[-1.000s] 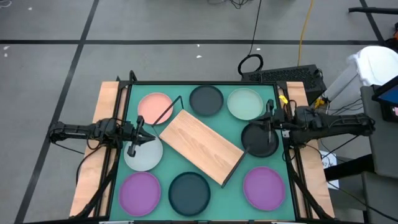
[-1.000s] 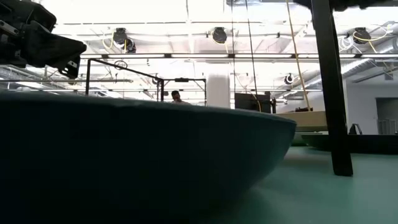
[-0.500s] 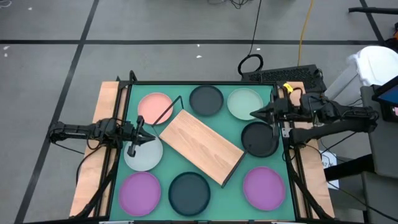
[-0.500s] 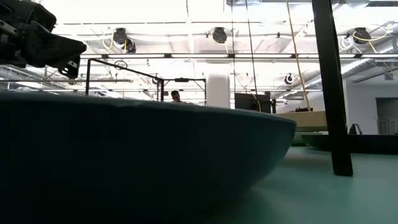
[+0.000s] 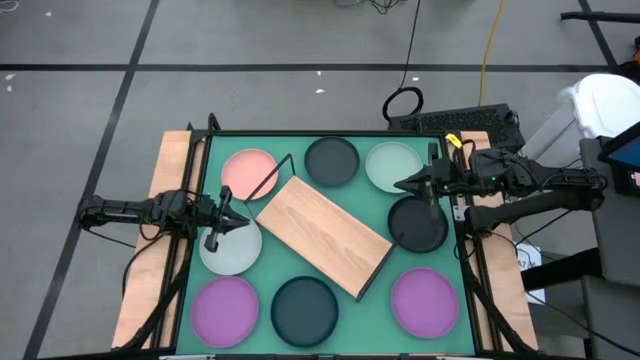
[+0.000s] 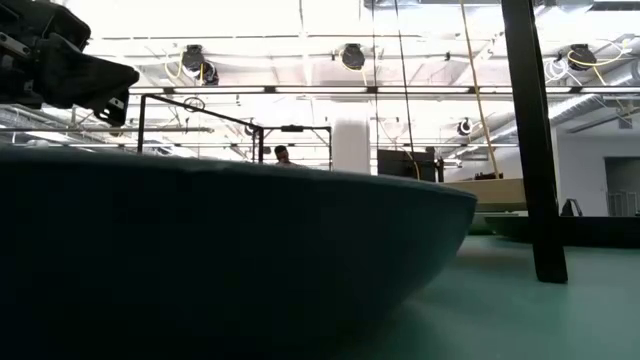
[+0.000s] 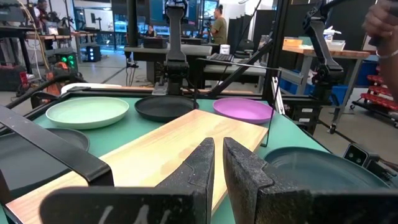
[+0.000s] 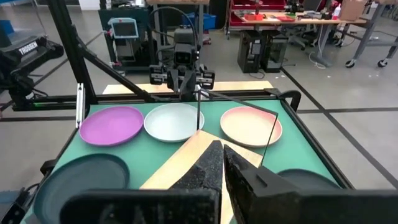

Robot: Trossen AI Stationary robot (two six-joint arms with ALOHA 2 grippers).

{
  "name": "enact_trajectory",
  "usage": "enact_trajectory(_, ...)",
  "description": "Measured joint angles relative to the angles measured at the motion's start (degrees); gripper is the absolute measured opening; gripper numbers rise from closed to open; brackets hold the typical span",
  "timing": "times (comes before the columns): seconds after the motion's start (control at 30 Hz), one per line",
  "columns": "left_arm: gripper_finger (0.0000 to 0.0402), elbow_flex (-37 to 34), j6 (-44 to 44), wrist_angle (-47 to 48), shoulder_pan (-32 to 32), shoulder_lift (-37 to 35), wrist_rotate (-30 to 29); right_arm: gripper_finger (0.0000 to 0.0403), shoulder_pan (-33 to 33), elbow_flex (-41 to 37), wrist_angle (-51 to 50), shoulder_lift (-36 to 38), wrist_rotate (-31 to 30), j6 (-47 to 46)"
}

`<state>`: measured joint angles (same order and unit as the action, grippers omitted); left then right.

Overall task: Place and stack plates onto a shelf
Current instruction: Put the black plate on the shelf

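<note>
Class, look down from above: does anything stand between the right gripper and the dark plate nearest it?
Nothing visible does. The right gripper, shut, hangs just past the far rim of the dark plate, with its tips over the rim of the pale green plate.

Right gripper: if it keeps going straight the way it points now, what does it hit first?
Probably the shelf: the shut right gripper points across the table, angled down at the wood board's near end. Height is unclear, so it might pass over toward the pale plate beyond.

Shelf (image 5: 322,233), light wood board with black wire ends, is lying diagonally at mid-table. Eight plates are sitting singly around it: pink (image 5: 248,172), two grey-green, two purple, three dark.
</note>
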<state>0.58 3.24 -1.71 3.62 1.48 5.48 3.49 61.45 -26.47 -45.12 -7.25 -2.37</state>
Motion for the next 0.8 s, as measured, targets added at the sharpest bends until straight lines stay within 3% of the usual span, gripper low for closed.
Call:
enact_trajectory(0.47, 0.004, 0.0, -0.5, -3.3, 0.0, 0.0, 0.0, 0.0, 0.0, 0.0, -0.1, 0.2, 0.0, -2.9)
enact_trajectory(0.8, 0.004, 0.0, -5.8, -3.3, 0.0, 0.0, -0.1, 0.0, 0.0, 0.0, -0.4, 0.2, -0.1, 3.2)
